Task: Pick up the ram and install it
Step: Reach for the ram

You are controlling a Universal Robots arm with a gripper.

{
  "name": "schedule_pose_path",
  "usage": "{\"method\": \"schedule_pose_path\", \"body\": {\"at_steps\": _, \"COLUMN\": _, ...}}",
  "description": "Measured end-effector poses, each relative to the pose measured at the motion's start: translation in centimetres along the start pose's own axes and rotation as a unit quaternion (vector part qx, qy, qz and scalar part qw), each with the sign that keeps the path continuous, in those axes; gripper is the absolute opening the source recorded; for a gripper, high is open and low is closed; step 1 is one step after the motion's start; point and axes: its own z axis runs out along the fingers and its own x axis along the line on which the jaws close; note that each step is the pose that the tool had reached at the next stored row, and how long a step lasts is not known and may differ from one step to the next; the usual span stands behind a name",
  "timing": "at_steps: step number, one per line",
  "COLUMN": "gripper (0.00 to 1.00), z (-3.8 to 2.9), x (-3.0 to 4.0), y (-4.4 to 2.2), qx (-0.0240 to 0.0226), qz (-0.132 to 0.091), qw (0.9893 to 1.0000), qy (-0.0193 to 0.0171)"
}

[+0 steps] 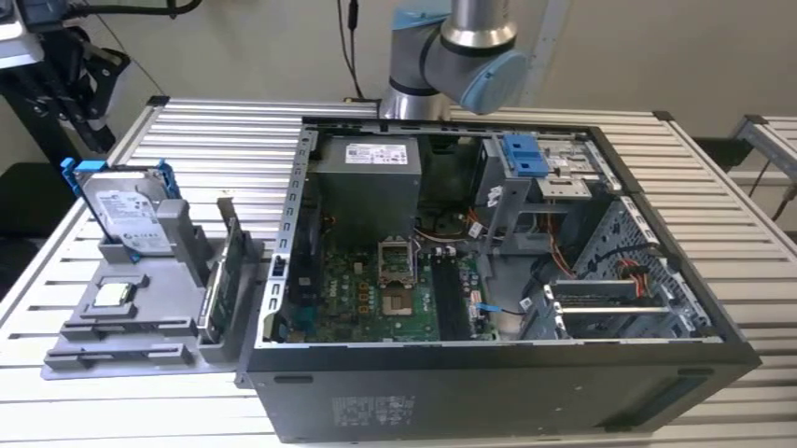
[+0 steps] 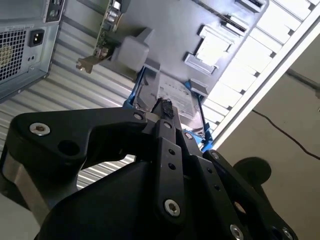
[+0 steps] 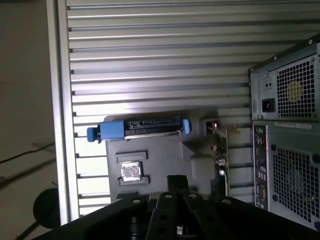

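Our end effector (image 3: 177, 184) hung closed and empty above the grey parts holder (image 3: 170, 155), near the blue-framed hard drive (image 3: 150, 127) and green card (image 3: 220, 150), beside the open computer case (image 1: 498, 401) on the counter (image 1: 212, 121). We could not tell where the ram lay.

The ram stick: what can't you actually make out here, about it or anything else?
- Ram: too small to tell apart on the grey holder in the exterior view; in the first wrist view the claw covers part of the holder.
- Arm: cut off by the exterior view's top edge.
- Memory slots: too small to tell whether any is filled.
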Motion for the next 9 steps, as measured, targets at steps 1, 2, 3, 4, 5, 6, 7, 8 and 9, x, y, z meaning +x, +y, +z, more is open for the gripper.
{"method": "schedule_pose_path", "body": {"at_steps": 1, "gripper": 0.11, "z": 0.0, "x": -0.01, "y": -0.07, "qx": 0.0, "qz": 0.0, "qw": 1.0, "qy": 0.0}}
{"method": "schedule_pose_path", "body": {"at_steps": 2, "gripper": 0.11, "z": 0.0, "x": -0.01, "y": -0.13, "qx": 0.0, "qz": 0.0, "qw": 1.0, "qy": 0.0}}
{"method": "schedule_pose_path", "body": {"at_steps": 3, "gripper": 0.11, "z": -0.01, "x": -0.01, "y": -0.19, "qx": 0.0, "qz": 0.0, "qw": 1.0, "qy": 0.0}}
{"method": "schedule_pose_path", "body": {"at_steps": 4, "gripper": 0.11, "z": -0.01, "x": -0.01, "y": -0.22, "qx": 0.0, "qz": 0.0, "qw": 1.0, "qy": 0.0}}
{"method": "schedule_pose_path", "body": {"at_steps": 5, "gripper": 0.11, "z": -0.01, "x": -0.01, "y": -0.25, "qx": 0.0, "qz": 0.0, "qw": 1.0, "qy": 0.0}}
{"method": "schedule_pose_path", "body": {"at_steps": 6, "gripper": 0.11, "z": -0.01, "x": -0.01, "y": -0.29, "qx": 0.0, "qz": 0.0, "qw": 1.0, "qy": 0.0}}
{"method": "schedule_pose_path", "body": {"at_steps": 7, "gripper": 0.11, "z": -0.01, "x": -0.02, "y": -0.33, "qx": 0.0, "qz": 0.0, "qw": 1.0, "qy": 0.0}}
{"method": "schedule_pose_path", "body": {"at_steps": 8, "gripper": 0.11, "z": -0.01, "x": -0.03, "y": -0.38, "qx": 0.0, "qz": 0.0, "qw": 1.0, "qy": 0.0}}
{"method": "schedule_pose_path", "body": {"at_steps": 9, "gripper": 0.11, "z": -0.02, "x": -0.03, "y": -0.43, "qx": 0.0, "qz": 0.0, "qw": 1.0, "qy": 0.0}}
